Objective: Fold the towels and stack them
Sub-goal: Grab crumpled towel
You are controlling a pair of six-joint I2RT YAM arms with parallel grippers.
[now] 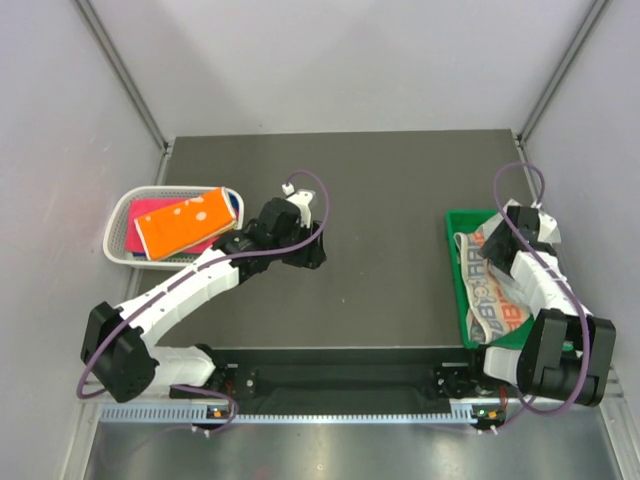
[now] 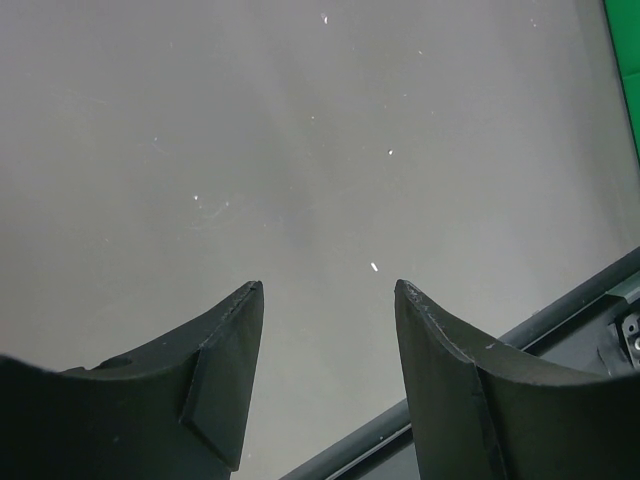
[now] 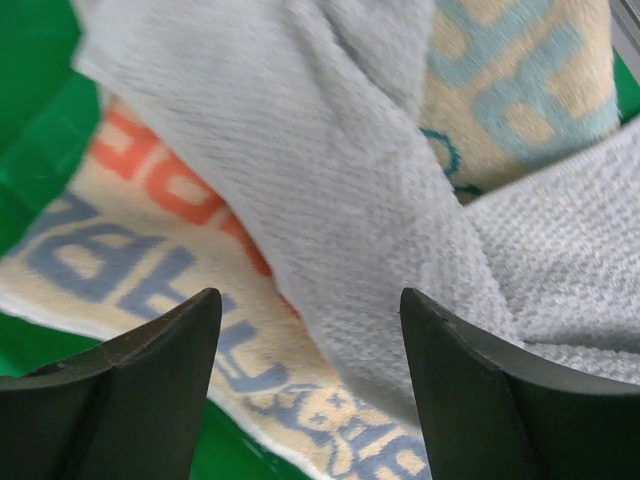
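1. The left hand (image 2: pixel 325 290) is hanging over a bare stretch of the dark bench (image 1: pixel 390 190). Its two fingers are standing apart with nothing between them, so it is released and grasping nothing.
2. The left arm is reaching from its base at the near left corner toward the middle of the bench, passing just beside the white mesh basket (image 1: pixel 120 215).
3. The basket is sitting at the left side of the bench and is holding three towels. The orange towel with white dots (image 1: pixel 180 225) is lying folded and tilted on top. The pink-red towel (image 1: pixel 145 208) is showing beneath it on the far left. The blue towel (image 1: pixel 235 203) is peeking out along its right edge.
4. The green tray (image 1: pixel 458 285) is sitting at the right side of the bench, well apart from the basket.
5. The letter-print towel (image 1: pixel 497 300) is lying in the tray, rumpled rather than folded, with orange and grey-blue letters facing up.
6. In the right wrist view a pale grey cloth (image 3: pixel 330 170) is draping across the printed face. I cannot tell whether it is that towel's own back or a separate one.
7. The right hand (image 3: pixel 310 295) is hovering close over this cloth inside the tray. Its fingers are spread wide with the grey fold showing below the gap and nothing pinched, so it is released. I cannot tell whether it is touching the cloth.
8. In the left wrist view a sliver of the tray is showing at the upper right, and the bench's near edge is running across the lower right.
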